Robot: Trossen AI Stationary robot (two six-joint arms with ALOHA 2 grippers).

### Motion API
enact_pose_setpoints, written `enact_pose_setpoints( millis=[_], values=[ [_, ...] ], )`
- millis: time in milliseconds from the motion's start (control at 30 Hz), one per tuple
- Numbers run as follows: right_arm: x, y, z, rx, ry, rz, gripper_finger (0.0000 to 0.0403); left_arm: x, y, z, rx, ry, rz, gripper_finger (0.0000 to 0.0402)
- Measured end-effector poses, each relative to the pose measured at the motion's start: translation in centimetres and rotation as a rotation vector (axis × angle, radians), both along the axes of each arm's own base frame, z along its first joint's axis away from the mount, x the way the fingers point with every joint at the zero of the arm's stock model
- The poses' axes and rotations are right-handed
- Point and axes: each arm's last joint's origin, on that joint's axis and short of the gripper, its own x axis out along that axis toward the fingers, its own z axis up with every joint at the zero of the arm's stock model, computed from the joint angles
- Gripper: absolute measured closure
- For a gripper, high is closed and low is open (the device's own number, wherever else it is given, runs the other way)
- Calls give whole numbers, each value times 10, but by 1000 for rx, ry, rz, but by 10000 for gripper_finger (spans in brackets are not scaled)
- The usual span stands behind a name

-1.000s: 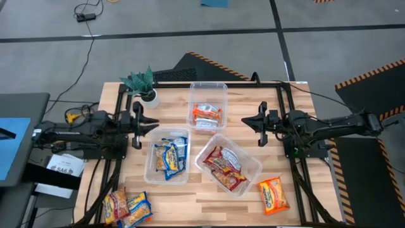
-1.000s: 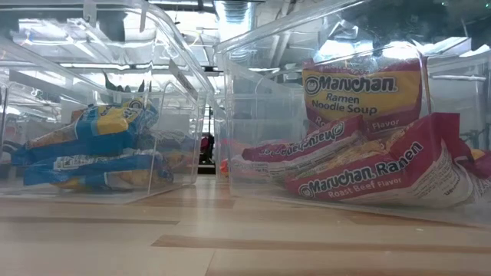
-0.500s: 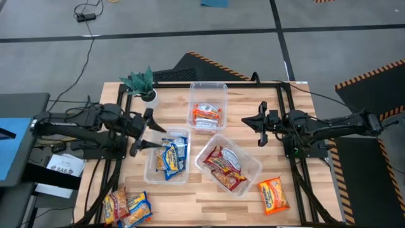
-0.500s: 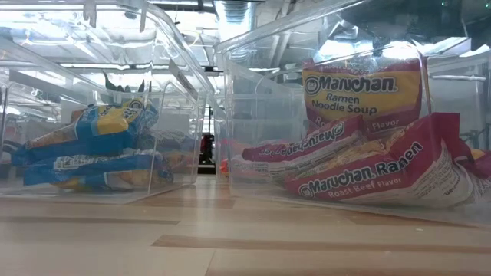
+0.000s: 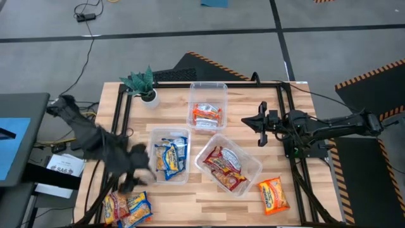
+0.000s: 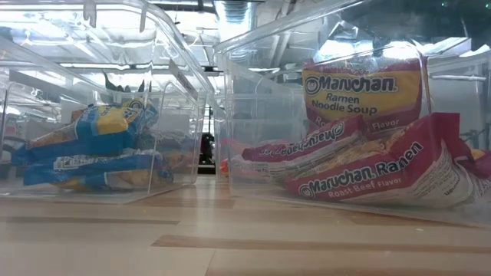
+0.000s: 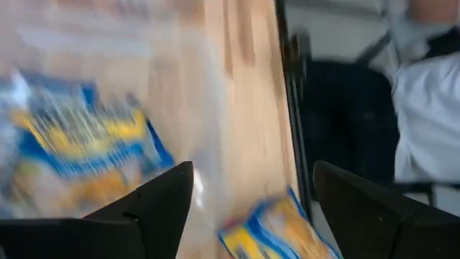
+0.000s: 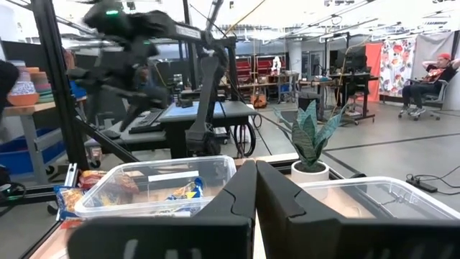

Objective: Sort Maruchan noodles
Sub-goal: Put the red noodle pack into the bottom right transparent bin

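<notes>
Since the earlier frame your left arm has swung away from its post beside the blue-packet bin [image 5: 168,156] and down toward the near-left corner of the surface [image 5: 190,202]. Your left tool [image 5: 134,176] now hangs blurred just outside that bin's near-left corner; in its wrist view the fingers [image 7: 147,208] stand wide apart with nothing between them.

The loose packets [image 5: 126,206] lie in a small heap at that near-left corner, a little nearer the edge than the tool and slightly outboard of it. From above, the heap's long axis runs roughly along the front edge, though the wrappers overlap and you cannot separate them cleanly. Your left arm is plainly the nearer one for this heap.

One orange packet [image 5: 273,194] lies alone at the near-right corner, long axis running roughly front to back, closer to your right arm. Your right tool [image 5: 261,124] waits over the right side of the surface, between the orange-packet bin [image 5: 209,101] and the arm's base, fingers pressed together and empty.

The maroon-packet bin [image 5: 229,163] sits angled at centre-right.

Limits of inspection: the left arm is motion-smeared overhead, and its wrist view is too blurred to read the wrappers. The low view shows only the two near bins and, through the maroon-packet one, your right tool, not the heap or your left tool.
</notes>
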Motion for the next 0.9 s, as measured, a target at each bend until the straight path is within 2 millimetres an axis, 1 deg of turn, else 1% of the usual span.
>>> enact_pose_setpoints(
  millis=[133, 233, 367, 467, 567, 667, 767, 900],
  values=[
    [0, 0, 0, 0, 2, 1, 375, -5, -42, -7, 1, 185, 73, 127],
    [0, 0, 0, 0, 2, 0, 375, -10, -73, -21, -4, 323, 178, 127],
    [0, 0, 0, 0, 0, 0, 375, -18, -106, -47, -37, 497, 364, 127],
    [0, 0, 0, 0, 0, 0, 375, -22, -126, -70, -46, 678, 457, 127],
    [0, 0, 0, -1, 0, 0, 375, -25, -139, -89, -1, 832, 485, 127],
    [0, 0, 0, -2, 0, 0, 375, -26, -143, -104, 78, 926, 513, 127],
    [0, 0, 0, -4, 1, 0, 375, -25, -145, -109, 109, 923, 468, 127],
    [0, 0, 0, -4, 1, 0, 375, -21, -147, -106, 70, 853, 439, 127]
  ],
)
